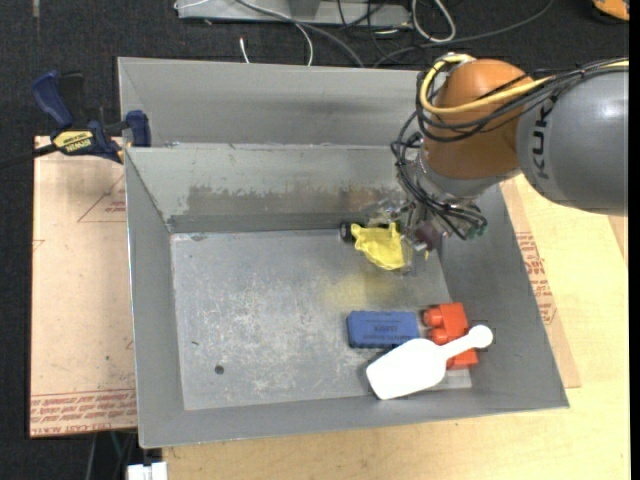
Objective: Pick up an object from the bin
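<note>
White scoop lies nearest, handle across orange block | blue block just beyond scoop | crumpled yellow thing well beyond scoop, against gripper, likely the chosen pick | clenched or released: cannot tell

One camera looks steeply down on the whole grey bin from its near side, arm entering right.

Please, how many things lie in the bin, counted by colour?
Yellow: 1, the crumpled yellow thing
Blue: 1, the flat blue block
Orange-red: 1, the orange-red block
White: 1, the white scoop
Total: 4
</note>
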`<state>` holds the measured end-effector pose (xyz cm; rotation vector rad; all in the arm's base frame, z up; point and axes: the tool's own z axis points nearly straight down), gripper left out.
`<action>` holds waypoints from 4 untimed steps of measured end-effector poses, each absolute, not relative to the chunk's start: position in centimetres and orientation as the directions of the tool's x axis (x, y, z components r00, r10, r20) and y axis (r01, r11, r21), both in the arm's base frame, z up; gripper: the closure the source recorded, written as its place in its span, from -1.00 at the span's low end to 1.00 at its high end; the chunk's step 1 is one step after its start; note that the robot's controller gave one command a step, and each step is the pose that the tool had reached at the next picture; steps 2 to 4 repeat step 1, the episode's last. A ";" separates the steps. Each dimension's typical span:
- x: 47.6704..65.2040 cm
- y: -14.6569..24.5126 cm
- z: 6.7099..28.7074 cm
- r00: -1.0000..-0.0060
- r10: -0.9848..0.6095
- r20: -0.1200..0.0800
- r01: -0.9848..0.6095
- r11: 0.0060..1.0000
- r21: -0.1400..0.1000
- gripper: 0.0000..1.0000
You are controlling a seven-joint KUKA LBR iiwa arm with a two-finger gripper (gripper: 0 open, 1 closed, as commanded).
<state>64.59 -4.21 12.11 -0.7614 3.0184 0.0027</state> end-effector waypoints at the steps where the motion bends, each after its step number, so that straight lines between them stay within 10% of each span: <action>1: 64.5 -4.1 14.6 -0.880 -0.473 -0.027 -0.473 0.881 -0.004 1.00; 4: 64.5 -4.1 14.6 -0.880 -0.473 -0.027 -0.473 0.881 -0.004 1.00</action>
